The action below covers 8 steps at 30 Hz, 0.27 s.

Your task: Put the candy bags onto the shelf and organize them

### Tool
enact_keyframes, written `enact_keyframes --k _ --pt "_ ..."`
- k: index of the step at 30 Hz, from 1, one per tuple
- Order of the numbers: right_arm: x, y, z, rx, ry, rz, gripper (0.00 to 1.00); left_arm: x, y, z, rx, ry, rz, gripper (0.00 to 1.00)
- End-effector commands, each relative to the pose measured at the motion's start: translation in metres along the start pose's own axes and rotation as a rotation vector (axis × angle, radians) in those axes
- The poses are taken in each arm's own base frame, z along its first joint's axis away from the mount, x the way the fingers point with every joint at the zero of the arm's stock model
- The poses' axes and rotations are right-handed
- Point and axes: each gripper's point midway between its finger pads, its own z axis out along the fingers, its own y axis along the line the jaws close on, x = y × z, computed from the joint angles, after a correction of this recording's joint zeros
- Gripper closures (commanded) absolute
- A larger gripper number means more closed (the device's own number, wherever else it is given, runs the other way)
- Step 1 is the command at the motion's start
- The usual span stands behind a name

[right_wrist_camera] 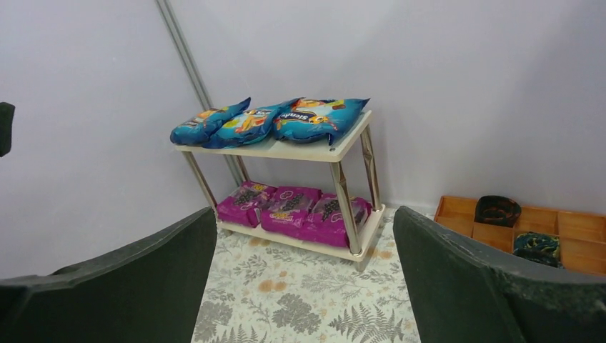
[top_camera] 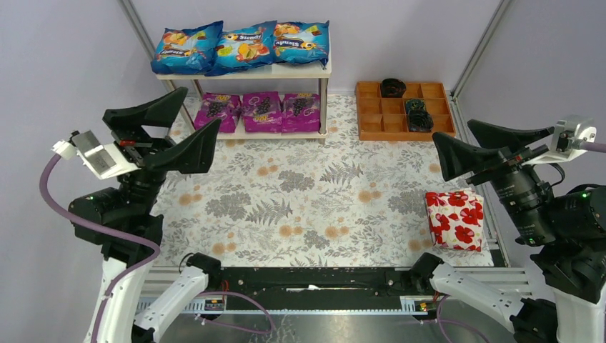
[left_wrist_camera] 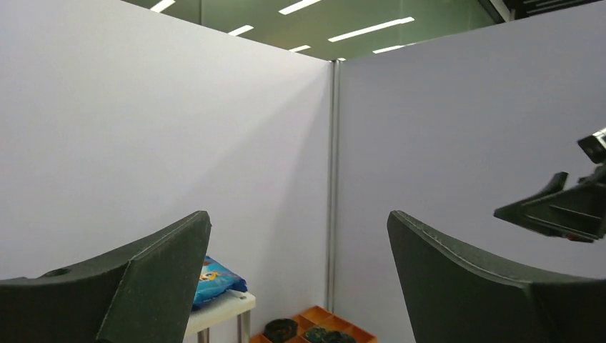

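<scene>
Three blue candy bags [top_camera: 241, 46] lie side by side on the shelf's top board [top_camera: 304, 71]. Three purple candy bags [top_camera: 261, 111] lie in a row on its lower board. The right wrist view shows the blue bags [right_wrist_camera: 275, 120], the purple bags [right_wrist_camera: 293, 207] and the shelf [right_wrist_camera: 286, 151]. The left wrist view catches one blue bag [left_wrist_camera: 216, 280] on the shelf corner [left_wrist_camera: 227, 306]. My left gripper [top_camera: 202, 114] is open and empty, raised at the left, near the shelf's left end. My right gripper [top_camera: 451, 138] is open and empty, raised at the right.
An orange compartment tray [top_camera: 371, 107] with dark items stands right of the shelf. A white packet with red flowers [top_camera: 454, 219] lies on the leaf-print cloth [top_camera: 300, 193] near my right arm. White walls enclose the table on three sides.
</scene>
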Motion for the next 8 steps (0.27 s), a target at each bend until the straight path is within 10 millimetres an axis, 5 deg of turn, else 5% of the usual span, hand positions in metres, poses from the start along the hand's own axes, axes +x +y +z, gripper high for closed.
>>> enact_keyframes --k 1,8 --pt "-0.013 -0.006 0.004 0.030 -0.053 -0.043 0.00 -0.003 0.018 0.002 -0.078 -0.042 0.042 0.01" --pt "0.004 -0.023 0.010 0.124 -0.013 -0.095 0.00 0.007 0.018 0.010 -0.058 -0.025 -0.011 0.01"
